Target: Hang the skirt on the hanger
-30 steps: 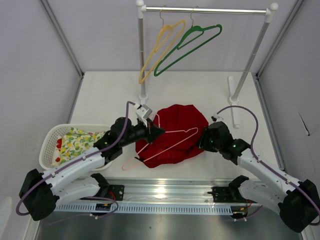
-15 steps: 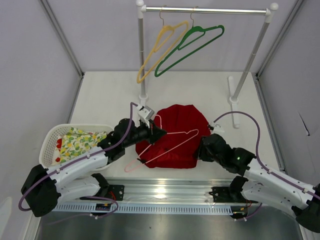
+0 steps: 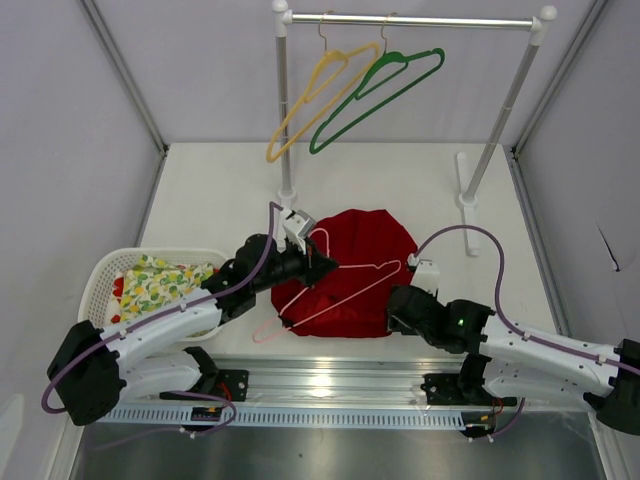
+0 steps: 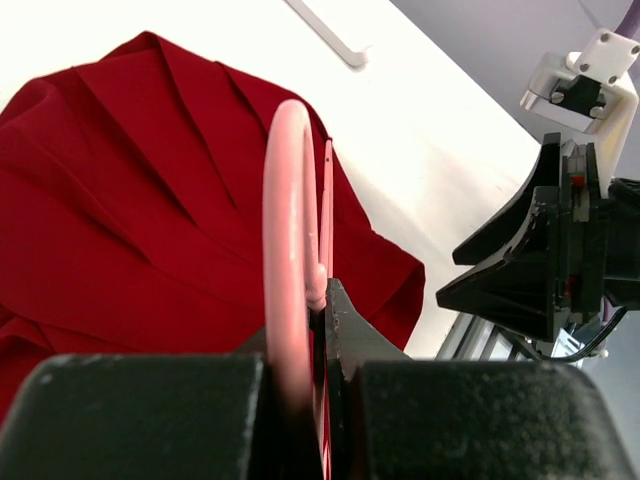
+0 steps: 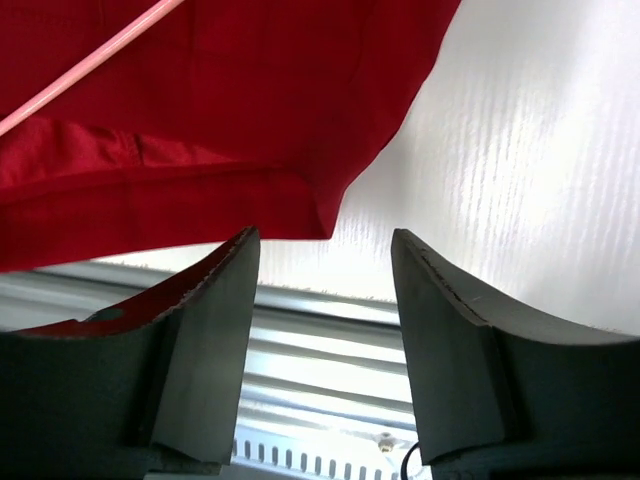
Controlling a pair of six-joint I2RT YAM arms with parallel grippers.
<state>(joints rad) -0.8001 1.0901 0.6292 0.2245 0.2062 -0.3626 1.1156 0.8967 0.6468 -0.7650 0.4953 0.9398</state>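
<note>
Three hangers (image 3: 345,295) (image 3: 320,105) (image 3: 375,103), one skirt (image 3: 360,240), one basket (image 3: 95,290)

The left gripper (image 4: 312,345) has its jaws pinched on the pink hanger (image 4: 281,230), whose wire curves up mid-view. Beyond it, the red skirt (image 4: 130,200) lies spread on the white table (image 4: 420,130). The right gripper (image 4: 450,281) is at the right, near the skirt's edge.

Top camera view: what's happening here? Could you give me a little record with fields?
Left gripper: shut on the pink hanger, held over the skirt
Right gripper: open, at the skirt's near right corner
Skirt state: spread on the table, not yet on the hanger
Rail: yellow hanger, green hanger
Basket: floral cloth
</note>
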